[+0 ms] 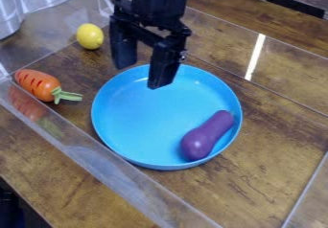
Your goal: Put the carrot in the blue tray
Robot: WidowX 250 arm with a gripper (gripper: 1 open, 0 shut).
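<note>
table (275,165): dark wood with a glossy clear cover, so things on it will likely slide if nudged sideways

blue tray (134,112): big round dish, shallow rim, centre of the table; looks like rigid plastic, probably light, could skate if bumped. purple eggplant (208,134) lies in its right half, left half is bare, so there's room to drop

arm: comes down from the top edge, wrist vertical, gripper (142,59) pointing straight down over the tray's far-left rim, fingers spread wide with nothing between them. It hangs above the rim, well apart from the target

lemon (88,35): far left, behind the gripper, not in the way

carrot (37,83): left of the tray near the table's edge, lying flat, not touching the tray, green top pointing toward the tray. Judging by looks: small hard toy, light, stiff, smooth and tapered but the dark ridges give some bite. Best hold is across the thick orange body near the middle, jaws square to its long axis; the leafy end looks too thin
</note>
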